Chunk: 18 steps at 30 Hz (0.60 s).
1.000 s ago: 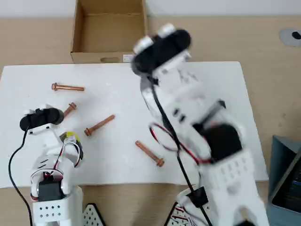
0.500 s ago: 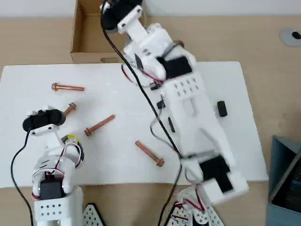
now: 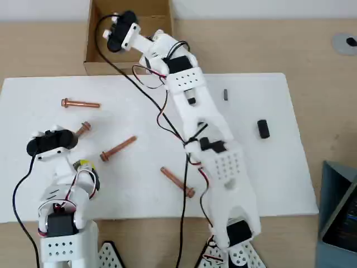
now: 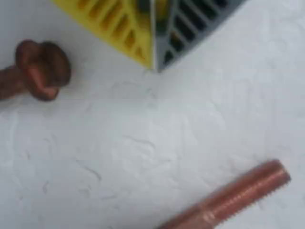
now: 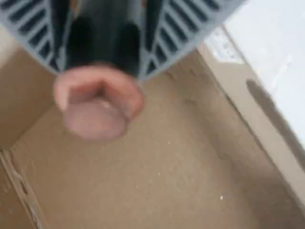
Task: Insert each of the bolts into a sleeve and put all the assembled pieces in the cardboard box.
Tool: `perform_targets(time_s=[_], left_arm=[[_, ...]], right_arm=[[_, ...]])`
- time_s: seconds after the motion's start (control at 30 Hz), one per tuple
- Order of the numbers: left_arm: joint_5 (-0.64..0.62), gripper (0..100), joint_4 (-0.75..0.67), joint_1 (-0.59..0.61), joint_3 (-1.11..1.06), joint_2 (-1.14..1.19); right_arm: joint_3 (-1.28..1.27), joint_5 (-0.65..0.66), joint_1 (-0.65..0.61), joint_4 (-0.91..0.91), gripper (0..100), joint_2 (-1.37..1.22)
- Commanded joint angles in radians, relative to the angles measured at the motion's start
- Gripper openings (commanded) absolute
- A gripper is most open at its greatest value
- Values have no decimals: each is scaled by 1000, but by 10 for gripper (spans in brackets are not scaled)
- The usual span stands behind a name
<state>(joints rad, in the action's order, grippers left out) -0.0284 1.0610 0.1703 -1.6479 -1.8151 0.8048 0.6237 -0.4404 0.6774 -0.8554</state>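
We're over a pale wooden tabletop (image 3: 323,61) with a white, rough-grained mat (image 3: 268,178) spread across its middle. An open box (image 3: 93,39) sits at 11 o'clock, its near wall right against the mat's far edge. The right arm stretches up from 6 o'clock, and the right claw (image 3: 119,34) hangs over the box's inside. Its wrist view shows it pinching a sleeved bolt (image 5: 97,102), with the dark sleeve between the fingers, the copper head poking out and the brown box floor beneath.

Down at 8 o'clock is the left claw (image 4: 153,64), yellow and grey fingers pressed together on nothing, over the mat. One bolt (image 3: 83,129) lies just beside it. Another bolt (image 3: 81,103) rests at 10 o'clock, a third (image 3: 117,148) left of centre, and a fourth (image 3: 178,182) towards 6 o'clock.

Over at 3 o'clock a black sleeve (image 3: 263,129) lies on the mat, with a smaller dark piece (image 3: 226,95) at 1 o'clock. Off the mat there's a grey bin (image 3: 337,212) at 4 o'clock and a grey disc (image 3: 345,43) at 2 o'clock.
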Motion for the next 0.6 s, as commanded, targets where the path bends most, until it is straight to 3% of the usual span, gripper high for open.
perform_targets(time_s=[0.0, 0.23, 0.57], left_arm=[[0, 1, -6, 11, 2, -8], [0, 2, -6, 11, 2, -8], [0, 2, -6, 11, 2, -8]], right_arm=[[219, 54, 16, -23, 13, -84], [433, 74, 15, 115, 149, -225], [608, 69, 18, 269, 149, -260]])
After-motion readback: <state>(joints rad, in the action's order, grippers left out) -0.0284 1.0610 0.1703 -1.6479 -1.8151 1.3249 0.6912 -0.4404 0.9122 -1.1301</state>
